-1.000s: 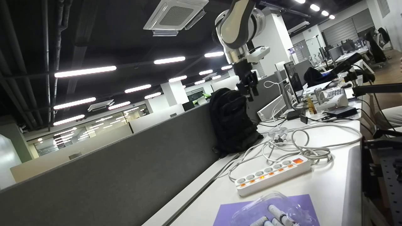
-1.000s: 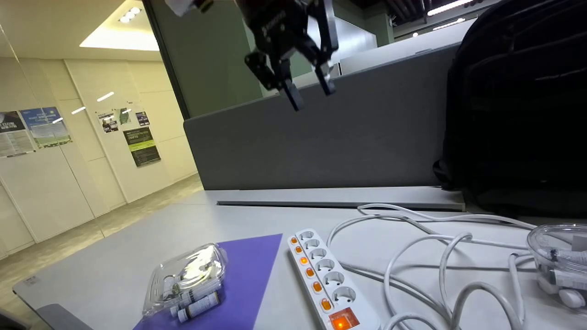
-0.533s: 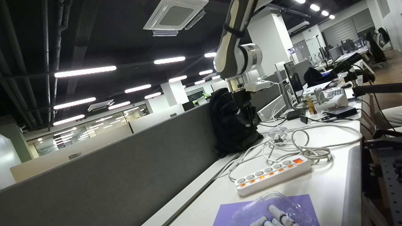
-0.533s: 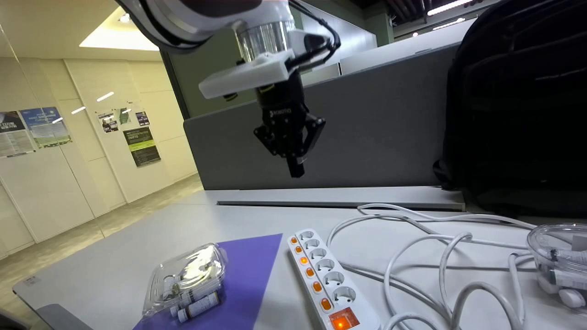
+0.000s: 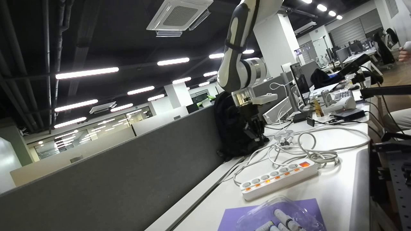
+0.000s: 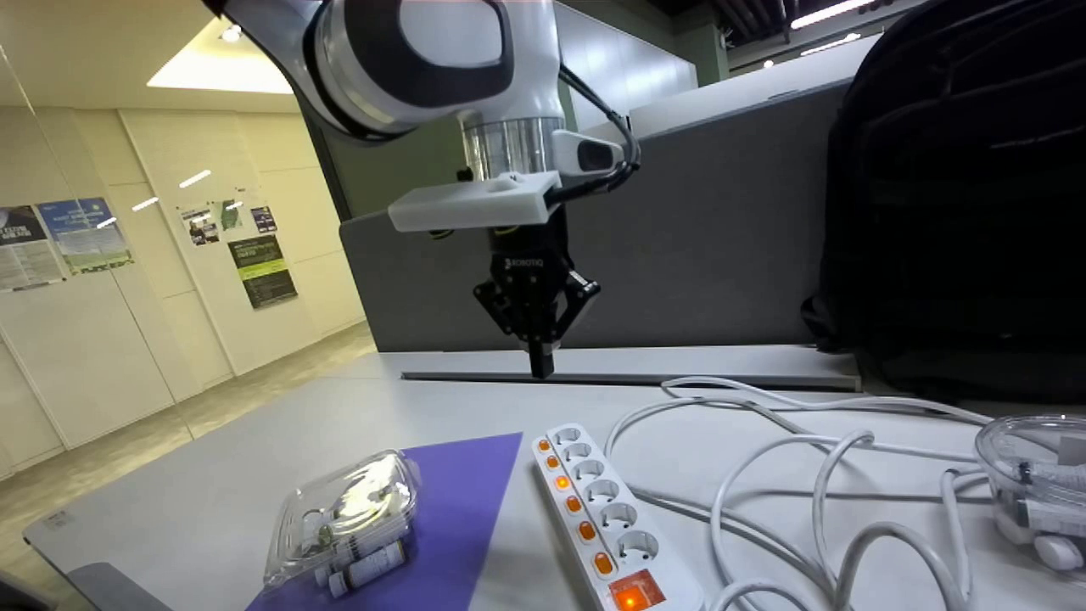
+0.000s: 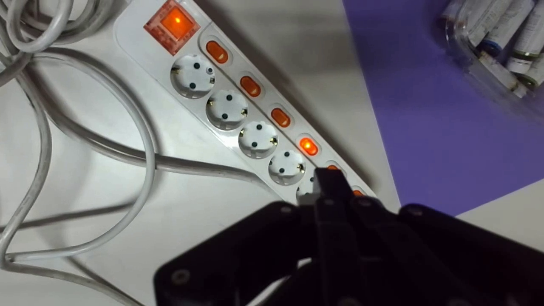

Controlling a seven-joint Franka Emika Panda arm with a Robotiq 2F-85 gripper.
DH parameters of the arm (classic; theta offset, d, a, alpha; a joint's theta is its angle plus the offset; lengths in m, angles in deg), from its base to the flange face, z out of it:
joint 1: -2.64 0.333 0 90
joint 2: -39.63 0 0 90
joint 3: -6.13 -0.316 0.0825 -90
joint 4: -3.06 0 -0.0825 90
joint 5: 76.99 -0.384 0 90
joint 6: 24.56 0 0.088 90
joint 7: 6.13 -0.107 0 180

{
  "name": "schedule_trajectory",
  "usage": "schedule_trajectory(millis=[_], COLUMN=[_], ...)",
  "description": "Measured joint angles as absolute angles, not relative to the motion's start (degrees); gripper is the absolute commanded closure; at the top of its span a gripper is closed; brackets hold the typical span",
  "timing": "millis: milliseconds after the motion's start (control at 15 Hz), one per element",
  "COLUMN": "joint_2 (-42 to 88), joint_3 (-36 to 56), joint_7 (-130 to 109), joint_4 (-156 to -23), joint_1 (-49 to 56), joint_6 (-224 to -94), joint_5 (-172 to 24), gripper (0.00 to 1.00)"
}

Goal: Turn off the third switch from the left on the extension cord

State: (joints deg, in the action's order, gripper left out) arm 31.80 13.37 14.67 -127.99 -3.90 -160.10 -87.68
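White desk (image 6: 212, 475) beneath, the gripper (image 6: 541, 368), jaws together and empty, should centre over the lit switch (image 5: 267, 181), third from left, before pressing straight down.

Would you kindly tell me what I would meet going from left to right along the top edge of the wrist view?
Cable → power strip → purple sheet → clear container.
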Motion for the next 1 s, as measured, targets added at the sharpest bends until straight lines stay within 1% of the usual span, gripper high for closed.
schedule_trajectory(millis=[200,667,1000], joint_2=[31.70,29.01,24.68], joint_3=[13.21,11.02,9.79], joint_7=[13.61,10.60,8.96], joint_4=[-128.59,-133.36,-133.76], joint_1=[-3.86,-3.45,-3.26], joint_6=[-161.90,-176.55,-180.49], joint_5=[-85.88,-84.62,-84.52], gripper=[1.00,1.00,1.00])
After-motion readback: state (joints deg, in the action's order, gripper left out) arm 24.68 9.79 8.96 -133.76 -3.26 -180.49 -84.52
